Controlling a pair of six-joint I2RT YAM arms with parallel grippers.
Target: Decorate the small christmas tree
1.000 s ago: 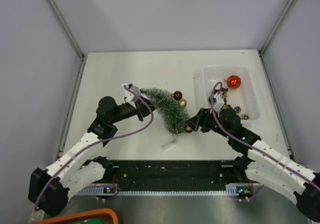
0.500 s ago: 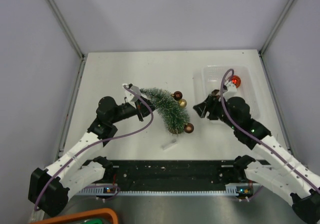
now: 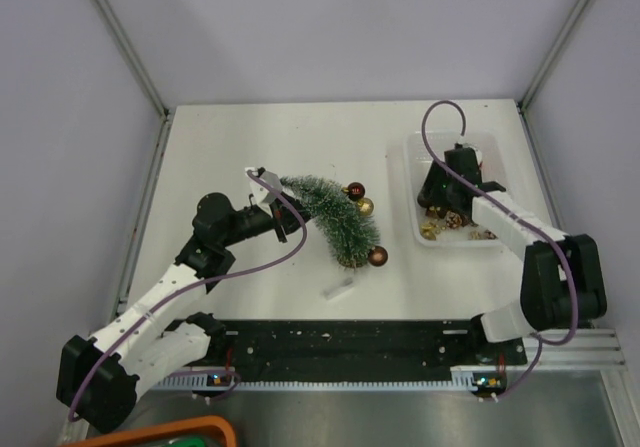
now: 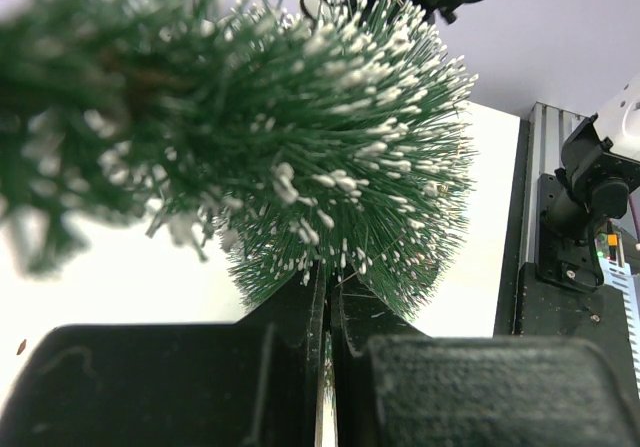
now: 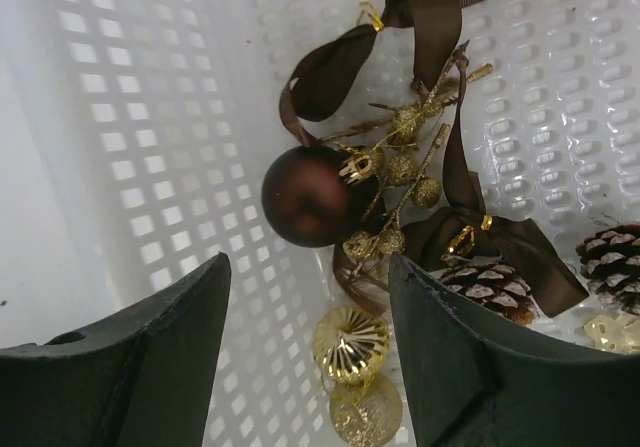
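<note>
Right gripper [image 5: 310, 272], jaws apart, hangs over a brown bauble [image 5: 303, 195] in the basket [image 5: 120, 87], well apart from the small christmas tree [image 3: 335, 212], which slants away to its left, tip clamped in the left gripper [image 3: 283, 219].

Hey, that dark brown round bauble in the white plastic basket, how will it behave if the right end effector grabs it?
The dark brown round bauble looks smooth and spherical, so it may roll or slip out of the right end effector. Its gold cap sits against a gold beaded sprig and brown ribbon, which might drag along.
</note>
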